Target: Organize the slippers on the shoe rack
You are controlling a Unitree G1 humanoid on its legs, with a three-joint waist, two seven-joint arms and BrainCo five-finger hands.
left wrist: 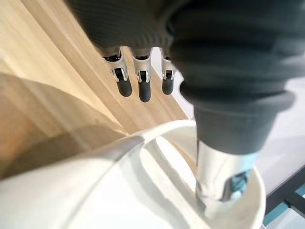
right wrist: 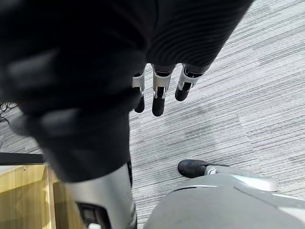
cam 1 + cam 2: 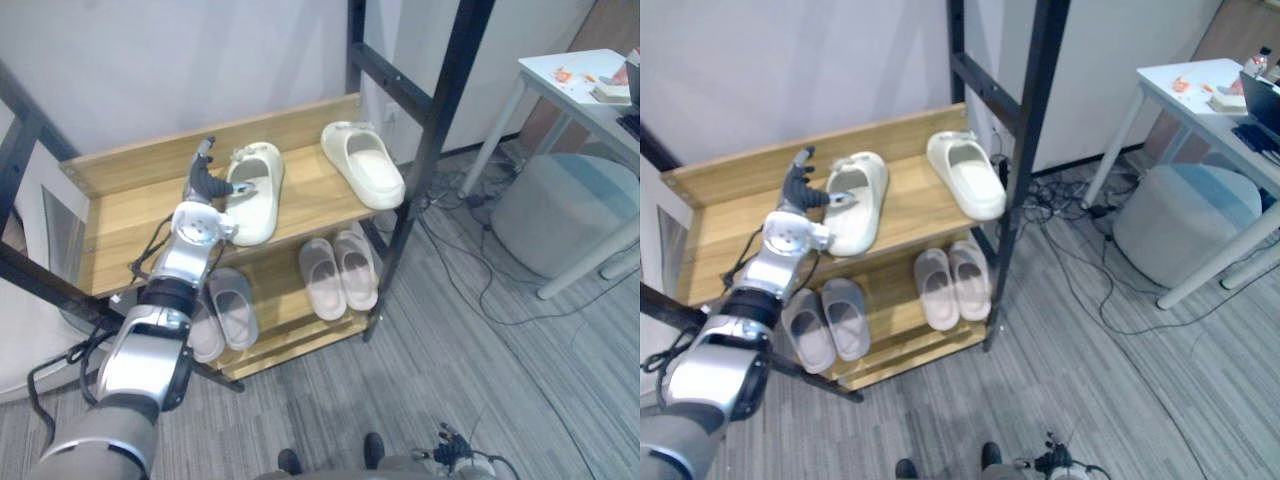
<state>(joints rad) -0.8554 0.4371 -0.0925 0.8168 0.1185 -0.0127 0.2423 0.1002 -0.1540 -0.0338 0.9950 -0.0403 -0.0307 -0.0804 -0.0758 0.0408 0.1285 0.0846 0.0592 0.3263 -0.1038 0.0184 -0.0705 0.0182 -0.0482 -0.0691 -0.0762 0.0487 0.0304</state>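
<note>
Left wrist view has the left hand (image 1: pixel 144 86) with fingers straight above the pale, grained top shelf (image 3: pixel 120 225) of the wooden shoe rack. Its thumb dips into a smooth, chunky cream slipper (image 3: pixel 255 195) mid-shelf, gripping nothing. The matching slipper (image 3: pixel 365 165) lies at the shelf's right edge. The right hand (image 2: pixel 158 98) hangs relaxed over ribbed grey carpet (image 2: pixel 248 95).

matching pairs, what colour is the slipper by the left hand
Cream-white; the slipper shows best in the left eye view.
</note>
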